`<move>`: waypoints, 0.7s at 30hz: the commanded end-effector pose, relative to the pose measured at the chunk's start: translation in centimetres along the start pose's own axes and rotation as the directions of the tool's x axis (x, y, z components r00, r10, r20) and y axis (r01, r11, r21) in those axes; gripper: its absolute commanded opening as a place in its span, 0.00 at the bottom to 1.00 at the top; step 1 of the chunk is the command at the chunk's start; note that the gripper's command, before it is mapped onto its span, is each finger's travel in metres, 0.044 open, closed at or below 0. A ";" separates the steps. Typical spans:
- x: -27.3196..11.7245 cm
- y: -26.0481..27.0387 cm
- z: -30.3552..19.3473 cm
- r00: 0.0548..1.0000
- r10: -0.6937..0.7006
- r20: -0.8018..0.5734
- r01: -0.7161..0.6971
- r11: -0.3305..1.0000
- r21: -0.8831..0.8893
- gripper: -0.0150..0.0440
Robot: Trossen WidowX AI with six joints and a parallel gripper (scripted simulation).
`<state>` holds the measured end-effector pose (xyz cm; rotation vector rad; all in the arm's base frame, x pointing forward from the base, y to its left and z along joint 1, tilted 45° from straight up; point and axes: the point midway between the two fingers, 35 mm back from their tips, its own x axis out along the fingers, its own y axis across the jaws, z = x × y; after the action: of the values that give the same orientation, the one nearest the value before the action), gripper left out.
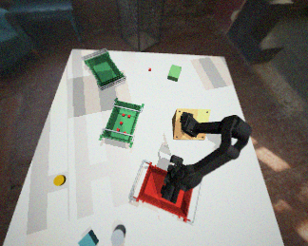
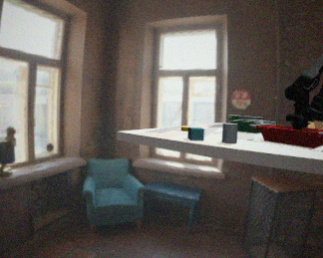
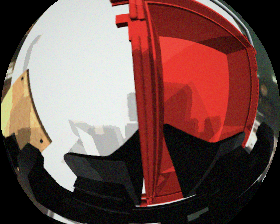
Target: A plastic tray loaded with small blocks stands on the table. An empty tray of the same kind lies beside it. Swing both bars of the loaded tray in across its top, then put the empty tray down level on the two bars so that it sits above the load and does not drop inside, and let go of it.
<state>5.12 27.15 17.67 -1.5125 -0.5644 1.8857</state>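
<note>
Gripper (image 1: 172, 179) (image 2: 299, 126) (image 3: 154, 128) clenched on near-vertical side wall of empty red plastic tray (image 1: 151, 186) (image 2: 288, 136) (image 3: 200, 75), one finger inside, one outside. Green plastic tray (image 1: 114, 120) (image 2: 257, 127) loaded with small red blocks (image 1: 121, 123), located mid-table, apart from red tray. Both thin pale bars (image 1: 119, 130) across loaded tray's top, near opposite ends. Beyond it, toward far table edge, second green plastic tray (image 1: 104, 69) (image 2: 238, 117) without visible blocks. Well apart, toward one side: flat yellow disc (image 1: 59, 179) (image 2: 185, 129).
</note>
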 end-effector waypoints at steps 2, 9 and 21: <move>-1.4 0.1 -0.3 1.000 0.010 -0.005 -0.010 1.000 0.002 0.25; -5.2 0.0 -0.3 1.000 0.012 -0.007 -0.012 1.000 0.000 0.25; -7.7 0.2 0.0 1.000 0.010 -0.007 -0.010 1.000 0.001 0.25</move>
<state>6.07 21.71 22.05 -1.5231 -0.5244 1.9109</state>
